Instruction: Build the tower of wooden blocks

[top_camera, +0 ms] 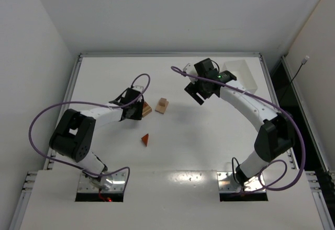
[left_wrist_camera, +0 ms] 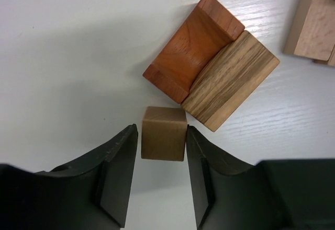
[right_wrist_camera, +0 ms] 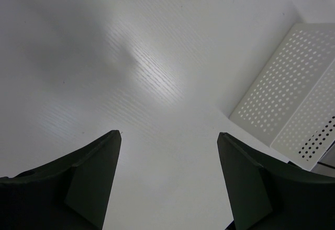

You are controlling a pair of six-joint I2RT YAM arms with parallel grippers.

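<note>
The left gripper (left_wrist_camera: 161, 132) had its jaws pulled in narrow around a small tan cube (left_wrist_camera: 164, 134) sitting on the table (top_camera: 209, 151), one finger on each side. One side looked flush and the other showed a sliver of shadow, so there was no telling if it was really pinching the cube. Just past the cube lay a reddish-brown arch block (left_wrist_camera: 193, 47) tipped on its side, with a pale block with streaky grain (left_wrist_camera: 230, 81) pressed against it. Off at the corner of the wrist view sat a little pale stack (left_wrist_camera: 313, 26), and from the top camera that stack was the only layered bit of the wood block tower (top_camera: 163, 105), roughly mid-table. A reddish wedge (top_camera: 145, 139) lay alone nearer the arm bases, well apart from the rest. Over on the other side, the right gripper (right_wrist_camera: 168, 135) hung spread wide with nothing between its fingers, above bare tabletop, near the white perforated bin (right_wrist_camera: 293, 99) at the far right.
</note>
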